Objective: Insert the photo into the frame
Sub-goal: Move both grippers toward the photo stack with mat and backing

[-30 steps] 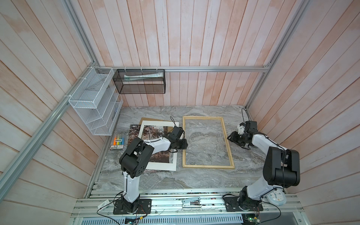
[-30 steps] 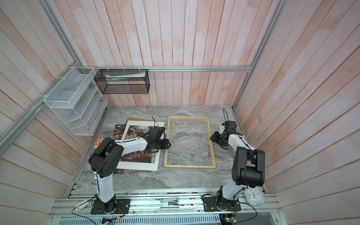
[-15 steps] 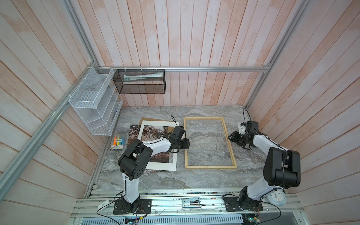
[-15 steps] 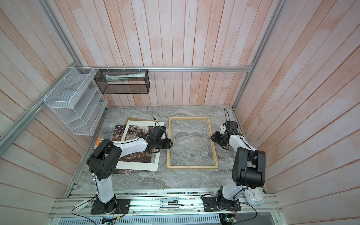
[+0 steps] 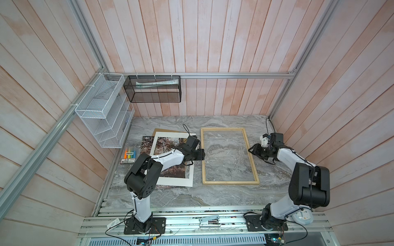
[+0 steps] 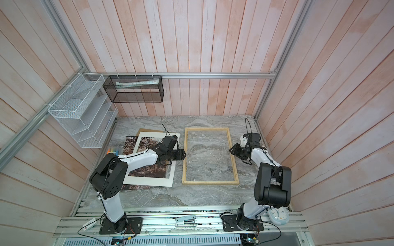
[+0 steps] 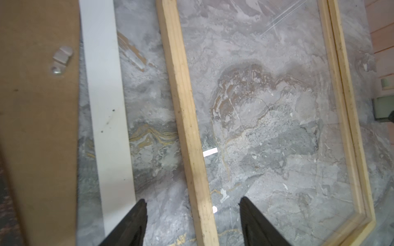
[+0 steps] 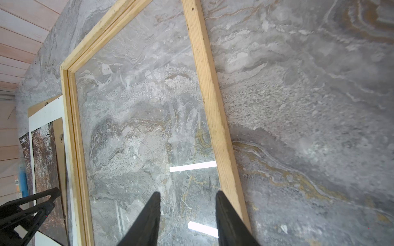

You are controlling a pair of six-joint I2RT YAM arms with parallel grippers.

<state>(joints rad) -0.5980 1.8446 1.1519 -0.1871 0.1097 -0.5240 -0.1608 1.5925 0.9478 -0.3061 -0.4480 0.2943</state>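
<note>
The frame (image 5: 230,182) of pale wood lies flat on the marble table in both top views, with marble showing through its pane. The photo (image 5: 146,143) of an autumn forest lies to its left, mostly under a white mat. My left gripper (image 5: 201,154) is at the frame's left rail (image 7: 187,106). Its jaws stand open on either side of that rail and touch nothing (image 7: 192,200). My right gripper (image 5: 252,150) hovers at the right rail (image 8: 213,95). It is open (image 8: 188,192) over the pane with one finger just inside the rail, and nothing is held.
A white mat (image 5: 170,181) covers the photo, and a brown backing board (image 5: 166,130) pokes out behind it. A marker pack (image 5: 129,155) lies by the left wall. A white wire rack (image 5: 102,119) and a black mesh basket (image 5: 152,89) hang on the walls.
The frame slid slightly to the right. My left gripper's jaws have spread wide off the left rail. The right gripper has hardly moved.
</note>
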